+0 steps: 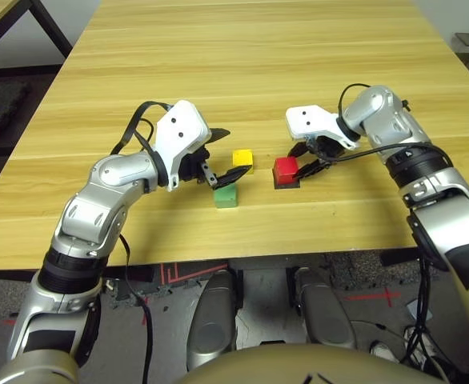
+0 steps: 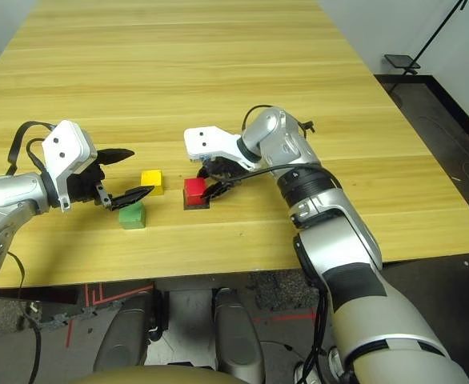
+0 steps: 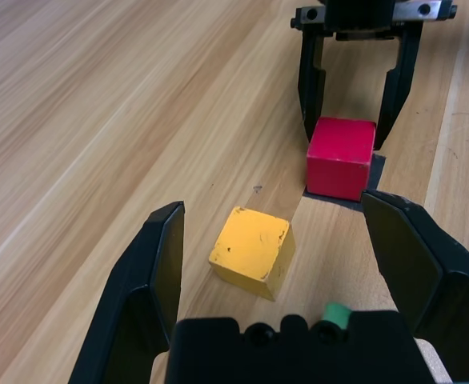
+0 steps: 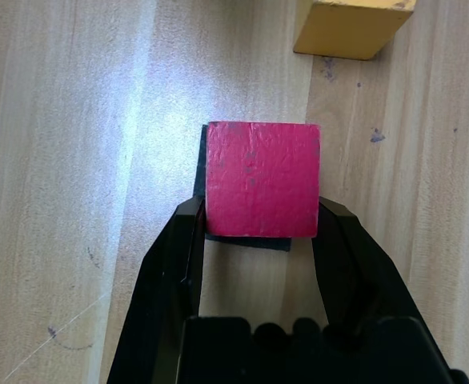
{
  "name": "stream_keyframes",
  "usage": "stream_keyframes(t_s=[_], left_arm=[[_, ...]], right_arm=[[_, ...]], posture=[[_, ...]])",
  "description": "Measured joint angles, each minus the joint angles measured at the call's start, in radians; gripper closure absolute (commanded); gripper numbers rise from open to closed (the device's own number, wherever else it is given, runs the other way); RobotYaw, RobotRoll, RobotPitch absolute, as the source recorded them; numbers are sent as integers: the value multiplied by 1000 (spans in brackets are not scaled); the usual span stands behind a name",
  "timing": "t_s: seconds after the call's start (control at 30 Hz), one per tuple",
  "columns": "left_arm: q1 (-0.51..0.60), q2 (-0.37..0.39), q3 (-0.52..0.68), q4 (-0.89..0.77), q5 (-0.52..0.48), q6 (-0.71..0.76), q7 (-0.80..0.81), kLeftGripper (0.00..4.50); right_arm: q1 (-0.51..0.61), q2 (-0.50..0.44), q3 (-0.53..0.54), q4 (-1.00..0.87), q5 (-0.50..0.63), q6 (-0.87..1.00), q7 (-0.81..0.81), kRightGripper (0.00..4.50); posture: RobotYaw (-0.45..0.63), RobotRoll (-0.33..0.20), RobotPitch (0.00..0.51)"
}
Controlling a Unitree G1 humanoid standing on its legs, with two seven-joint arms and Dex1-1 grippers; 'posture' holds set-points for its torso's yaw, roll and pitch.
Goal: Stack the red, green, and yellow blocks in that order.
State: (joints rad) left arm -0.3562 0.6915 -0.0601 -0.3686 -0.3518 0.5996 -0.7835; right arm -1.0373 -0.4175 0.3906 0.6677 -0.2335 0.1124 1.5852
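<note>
Three blocks, none stacked yet

We grip the red block (image 4: 262,180) over the black patch (image 4: 250,242) with our right pincer (image 4: 258,210); left pincer (image 3: 273,232) wide; green (image 2: 132,216) and yellow (image 2: 152,182) remain.

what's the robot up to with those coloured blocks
It seems to be starting a stack. The right claw is closed on the red block, which is at the black patch. The open left claw hangs near the yellow block and the green block, holding nothing. Those two sit apart from the red one, so no block is stacked yet.
</note>
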Motion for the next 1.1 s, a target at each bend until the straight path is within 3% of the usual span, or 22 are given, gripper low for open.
stream_keyframes(t_s=[0.2, 0.43, 0.57, 0.77, 1.1], left_arm=[[12, 41, 1, 2, 10, -23, -26, 0], [26, 190, -9, 6, 25, -101, -192, 0], [26, 240, -30, 52, 47, -163, -277, 0], [11, 204, -84, 127, 66, -192, -331, 0], [-46, 139, -158, 218, 115, -207, -358, 0]], right_arm=[[25, -4, 10, 12, 31, -15, 13, 76], [-97, -30, -183, 205, 241, -35, 21, 32], [-160, -104, -256, 339, 309, -94, 23, 32], [-168, -175, -308, 454, 327, -153, 10, 32], [-167, -217, -371, 480, 327, -166, -47, 32]], posture=[[496, -170, 140], [455, -145, 121], [412, -134, 115], [363, -122, 111], [285, -112, 115]])
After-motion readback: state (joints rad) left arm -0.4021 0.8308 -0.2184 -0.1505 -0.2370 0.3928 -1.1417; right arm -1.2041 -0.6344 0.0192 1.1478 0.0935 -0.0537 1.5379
